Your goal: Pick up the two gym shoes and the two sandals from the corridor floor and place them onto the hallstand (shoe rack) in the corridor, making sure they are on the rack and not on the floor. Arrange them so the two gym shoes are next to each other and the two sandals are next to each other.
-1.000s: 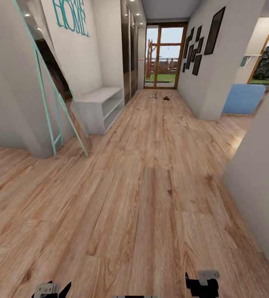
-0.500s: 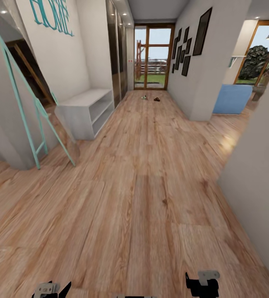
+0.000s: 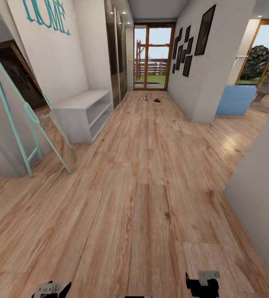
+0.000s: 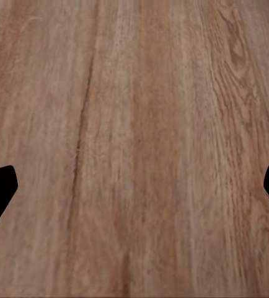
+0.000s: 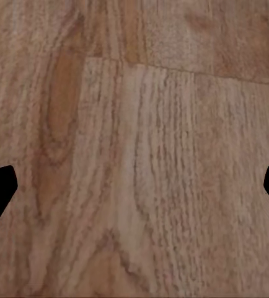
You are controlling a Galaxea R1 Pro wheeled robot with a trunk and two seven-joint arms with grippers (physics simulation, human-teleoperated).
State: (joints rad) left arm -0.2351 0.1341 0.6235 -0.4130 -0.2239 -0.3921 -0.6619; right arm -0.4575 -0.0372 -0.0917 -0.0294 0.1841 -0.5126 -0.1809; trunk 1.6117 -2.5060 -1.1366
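Grey hallstand point(image 3: 82, 114) looms nearer than before; camera moved forward.

Head faces down corridor; wrists face floor point(image 4: 141, 124).

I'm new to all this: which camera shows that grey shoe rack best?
The head view: the hallstand stands whole by the left wall, shelf slots visible. Both wrist views look down at the corridor floor between dark fingers.

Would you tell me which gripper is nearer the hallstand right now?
Left. The left gripper sits on the same side as the hallstand; the right gripper is across the floor, farther away.
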